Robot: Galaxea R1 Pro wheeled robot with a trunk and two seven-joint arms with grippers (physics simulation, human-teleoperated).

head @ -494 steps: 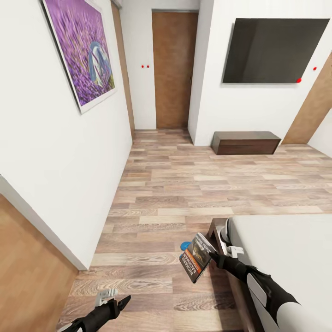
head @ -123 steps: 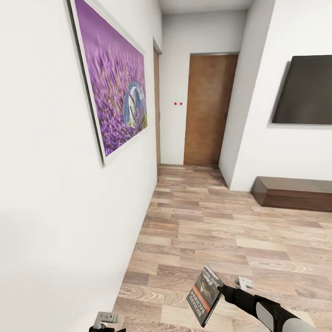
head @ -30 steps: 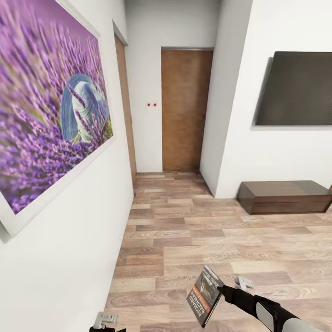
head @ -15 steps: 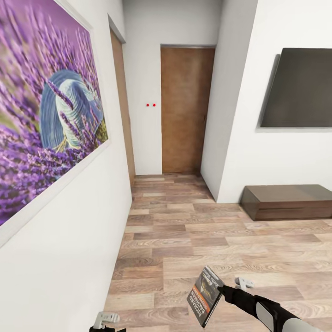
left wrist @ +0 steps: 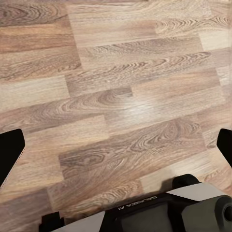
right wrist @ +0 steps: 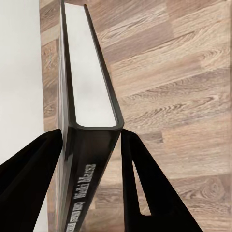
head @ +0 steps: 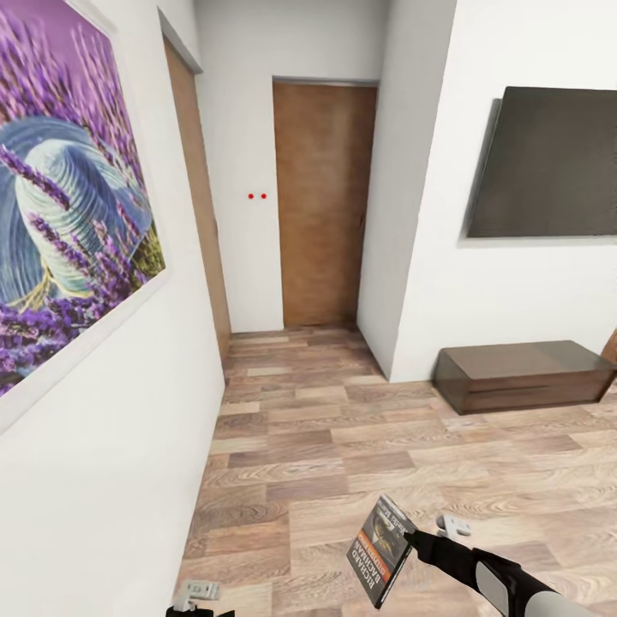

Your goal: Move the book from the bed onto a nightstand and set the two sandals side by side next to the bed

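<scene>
At the lower right of the head view my right gripper (head: 410, 537) pinches the book (head: 380, 550) by one edge, holding it tilted above the wood floor (head: 360, 463) with its cover facing the camera. In the right wrist view the book (right wrist: 84, 121) stands edge-on between my two dark fingers (right wrist: 140, 188), which press against its covers on either side, white lettering running along its spine.

At the bottom left edge of the head view only a bit of my left arm (head: 197, 596) shows. In the left wrist view my left gripper (left wrist: 116, 145) is spread wide, its dark fingertips (left wrist: 9, 152) at the two side edges of the frame, holding nothing, with bare floor planks (left wrist: 116, 96) under it.

Farther off, at the left of the head view, a large framed picture of purple flowers (head: 68, 197) hangs on the white wall (head: 103, 480) close beside me. To the right, a low dark brown cabinet (head: 523, 374) sits on the floor against the wall, and a dark flat screen (head: 544, 163) hangs above it. At the far end, in the upper middle of the frame, is a closed brown door (head: 324, 201), with two small red dots (head: 257, 196) on the wall just to its left.
</scene>
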